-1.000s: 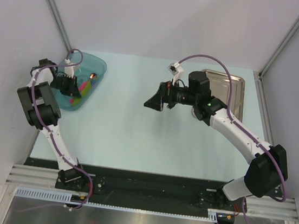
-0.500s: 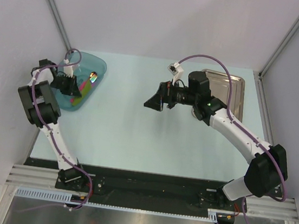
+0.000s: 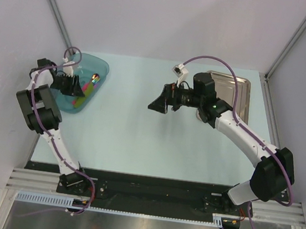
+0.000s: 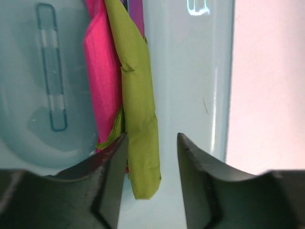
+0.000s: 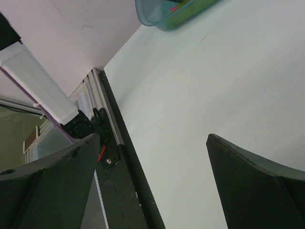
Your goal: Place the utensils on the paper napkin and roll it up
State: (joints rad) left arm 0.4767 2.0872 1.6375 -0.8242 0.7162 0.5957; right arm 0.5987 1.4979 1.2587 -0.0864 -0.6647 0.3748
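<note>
Rolled napkins: a green roll (image 4: 138,119) and a pink roll (image 4: 102,86) are lying side by side, touching, in the blue bin (image 3: 100,66) at the far left of the counter (image 3: 138,140); a purple edge is showing beside them at the top of the left wrist view.
Utensils: something shiny and spoon-like (image 3: 95,76) is sitting in the bin; its kind is too small to tell.
Flat napkin: none is showing on the counter in any view.
Step in hand: the left arm is working inside the bin, seemingly going for the green roll; whether it is picking it up or letting it go, I cannot tell.
Next move: if gripping, the fingers need to close squarely across the soft roll without catching the pink one.
Left end effector (image 4: 148,143): partly open, straddling the green roll's lower end, the jaws close to it on either side.
Right end effector (image 5: 152,157): spread wide, holding nothing, hovering above mid-counter.
Metal tray (image 3: 239,91): sitting far right.
</note>
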